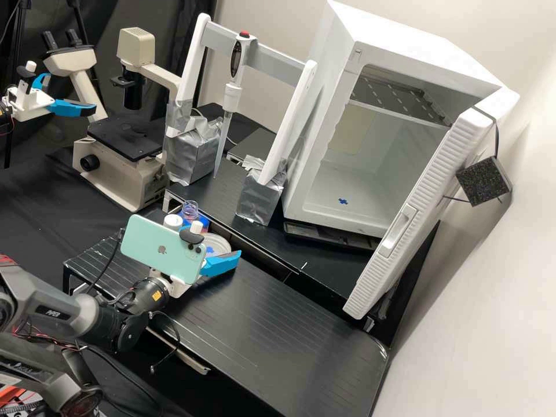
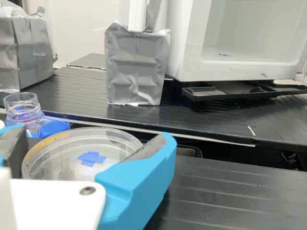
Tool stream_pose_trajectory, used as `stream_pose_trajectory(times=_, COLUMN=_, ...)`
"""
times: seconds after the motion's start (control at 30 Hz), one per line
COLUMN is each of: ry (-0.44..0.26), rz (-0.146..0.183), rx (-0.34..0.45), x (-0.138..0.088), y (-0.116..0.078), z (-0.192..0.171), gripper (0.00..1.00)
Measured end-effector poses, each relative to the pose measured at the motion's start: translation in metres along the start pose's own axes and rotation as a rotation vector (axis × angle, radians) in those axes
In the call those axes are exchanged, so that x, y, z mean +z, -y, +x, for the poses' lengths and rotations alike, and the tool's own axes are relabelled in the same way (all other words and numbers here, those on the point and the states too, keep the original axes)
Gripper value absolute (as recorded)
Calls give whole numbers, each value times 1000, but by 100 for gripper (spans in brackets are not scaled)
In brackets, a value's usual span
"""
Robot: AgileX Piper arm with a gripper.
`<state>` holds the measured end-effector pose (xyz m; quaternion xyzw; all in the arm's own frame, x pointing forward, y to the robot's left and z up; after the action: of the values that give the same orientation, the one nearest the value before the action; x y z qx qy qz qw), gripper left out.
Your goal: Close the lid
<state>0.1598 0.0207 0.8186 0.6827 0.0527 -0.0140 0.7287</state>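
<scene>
The white gripper [image 1: 220,264] is held over the front counter [image 1: 260,324], close to its far edge and toward the far left corner. Its two blue fingers [image 2: 139,184] are spread wide, with dark pads facing each other and nothing pinched. A round clear dish [image 2: 56,160] is seen in the gap between the pads, part of its rim being hidden by each finger. Whether its wall is touched by either pad cannot be told, nor can the seating of the lid. The dish is laid flat by the counter's far edge, and its middle is marked by a blue tape cross [image 2: 91,158]. Just beside it, along the same edge, a clear-necked bottle [image 2: 21,108] with a blue holder [image 2: 53,127] and a white-capped container [image 1: 172,222] are placed. On the back counter [image 1: 217,202], a pipette [image 1: 233,97] is hung upright between two foil-footed posts, and a white cabinet [image 1: 370,225] is set with its door [image 1: 425,205] open.
</scene>
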Motion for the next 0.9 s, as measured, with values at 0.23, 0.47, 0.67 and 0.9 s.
stream_pose_trajectory(times=0.23, ry=-9, rz=-2, rx=48, x=-9, y=-11, z=-16, gripper=100)
stream_pose_trajectory(times=0.47, ry=-74, rz=-14, rx=157, x=-25, y=-23, z=-40, gripper=100)
stream_pose_trajectory(times=0.67, ry=-153, rz=-5, rx=185, x=-35, y=-21, z=-34, gripper=100)
stream_pose_trajectory(times=0.9, ry=-180, rz=89, rx=298, x=-42, y=-6, z=-6, gripper=100)
